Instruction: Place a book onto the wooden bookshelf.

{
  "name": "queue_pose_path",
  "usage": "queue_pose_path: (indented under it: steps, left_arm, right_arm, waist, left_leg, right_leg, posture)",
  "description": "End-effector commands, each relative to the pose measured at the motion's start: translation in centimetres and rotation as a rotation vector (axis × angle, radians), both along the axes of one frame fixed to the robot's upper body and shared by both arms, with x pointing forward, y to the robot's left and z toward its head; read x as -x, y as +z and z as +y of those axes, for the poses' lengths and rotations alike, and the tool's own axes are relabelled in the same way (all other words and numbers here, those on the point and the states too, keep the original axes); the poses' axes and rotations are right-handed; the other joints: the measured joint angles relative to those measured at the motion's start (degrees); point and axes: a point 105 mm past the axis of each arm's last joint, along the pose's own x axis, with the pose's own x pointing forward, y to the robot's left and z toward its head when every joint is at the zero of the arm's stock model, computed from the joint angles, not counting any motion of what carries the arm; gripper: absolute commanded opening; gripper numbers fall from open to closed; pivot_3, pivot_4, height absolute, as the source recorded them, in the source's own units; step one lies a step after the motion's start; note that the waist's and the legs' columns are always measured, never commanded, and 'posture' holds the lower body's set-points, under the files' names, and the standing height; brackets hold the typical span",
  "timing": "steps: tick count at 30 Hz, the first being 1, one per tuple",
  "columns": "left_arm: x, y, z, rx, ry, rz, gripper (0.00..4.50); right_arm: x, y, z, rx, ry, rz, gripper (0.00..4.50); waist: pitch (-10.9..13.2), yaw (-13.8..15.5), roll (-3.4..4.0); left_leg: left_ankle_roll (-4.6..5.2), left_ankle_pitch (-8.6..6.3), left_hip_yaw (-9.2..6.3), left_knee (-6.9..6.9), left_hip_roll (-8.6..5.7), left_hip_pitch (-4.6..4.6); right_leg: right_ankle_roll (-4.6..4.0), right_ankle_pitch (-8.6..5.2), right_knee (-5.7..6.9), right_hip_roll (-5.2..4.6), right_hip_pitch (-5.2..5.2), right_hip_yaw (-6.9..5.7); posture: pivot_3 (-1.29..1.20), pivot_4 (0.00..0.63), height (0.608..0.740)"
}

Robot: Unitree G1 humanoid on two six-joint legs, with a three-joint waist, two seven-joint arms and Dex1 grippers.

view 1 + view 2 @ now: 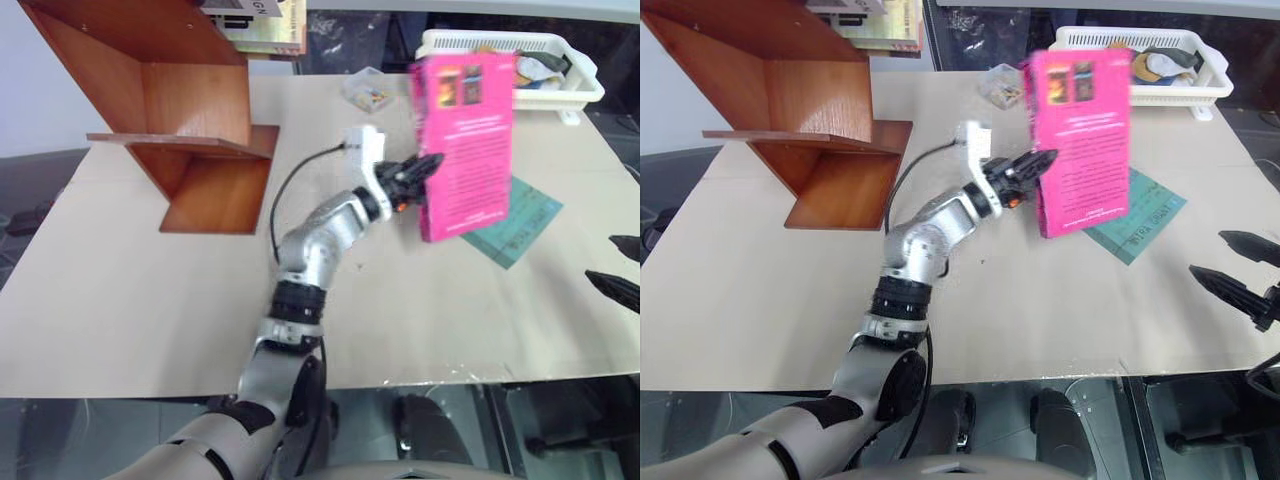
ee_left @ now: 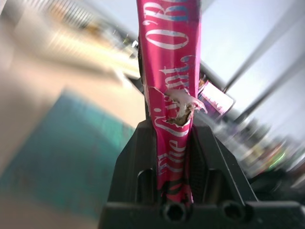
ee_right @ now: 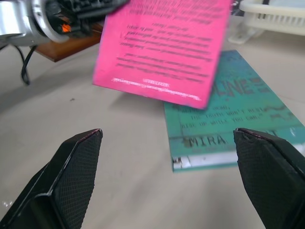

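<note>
- Left arm (image 1: 318, 238): brushed silver metal links, rounded housings, with a ribbed black ring at the forearm joint.
- Upper arm section near the shoulder: silver-grey with black bands.
- White rectangular block mounted at the wrist; a thin black cable (image 1: 285, 190) loops from it back to the forearm.
- Small orange spot visible at the wrist, just behind the fingers.
- Left end effector (image 1: 422, 170): two black fingers on a black base, two round screw recesses in the base.
- Right end effector (image 3: 167, 176): two black wedge-shaped fingers (image 3: 76, 162) with finely cross-hatched pads.
</note>
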Motion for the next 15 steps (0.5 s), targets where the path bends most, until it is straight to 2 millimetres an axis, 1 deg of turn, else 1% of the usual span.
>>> queue_pose_path:
  steps: [1,2,4,8,12,15]
  left_arm:
    - [2.1,3.5,-0.3,-0.324,0.073,-0.606,0.40]
    - [2.1,3.6,-0.1,-0.387,0.097,-0.690,0.40]
    - [1.9,3.7,0.2,-0.458,0.128,-0.785,0.40]
    - [2.1,4.6,1.8,-0.747,0.167,-1.083,0.40]
    - [1.8,5.2,3.8,-0.945,0.191,-1.211,0.40]
    - [1.1,6.5,5.9,-1.072,0.241,-1.262,0.40]
  right_arm:
    - [-0.3,0.4,0.0,0.016,0.010,-0.015,4.50]
    - [-0.4,0.4,0.1,0.015,0.012,-0.016,4.50]
    - [-0.6,0.4,0.1,0.013,0.016,-0.020,4.50]
    - [-1.4,1.4,0.0,-0.015,0.030,-0.063,4.50]
    - [-2.0,2.5,-0.4,-0.088,0.046,-0.102,4.50]
    - [-2.7,2.5,-0.7,-0.129,0.085,-0.092,4.50]
  waist:
    - [0.00,-0.19,0.01]
    - [-0.01,-0.35,0.02]
    - [-0.02,-0.52,0.04]
    - [0.03,-0.67,-0.02]
    - [0.03,-0.88,-0.02]
    - [0.04,-0.89,-0.04]
  left_leg:
    - [0.00,0.00,0.01,-0.01,0.00,0.01]
    - [0.01,0.00,0.06,-0.04,0.05,0.04]
    - [0.14,-0.08,0.19,-0.08,0.10,0.12]
    - [0.32,-0.17,0.27,0.00,0.10,0.06]
    - [0.39,-0.21,0.29,0.00,0.12,0.05]
    - [0.41,-0.22,0.31,-0.01,0.12,0.01]
  right_leg:
    - [0.00,0.00,0.00,0.02,0.00,0.02]
    - [0.00,0.00,0.01,0.06,-0.01,0.07]
    - [0.00,0.00,0.03,0.10,0.00,0.18]
    - [0.05,0.03,0.00,0.07,-0.02,0.22]
    - [0.05,0.03,0.00,0.06,-0.03,0.22]
    - [0.05,0.03,-0.01,0.05,-0.07,0.22]
  posture:
    - [0.00,0.150,0.740]
    - [0.00,0.150,0.740]
    - [0.00,0.150,0.740]
    - [0.00,0.150,0.740]
    - [0.00,0.150,0.740]
    - [0.00,0.150,0.740]
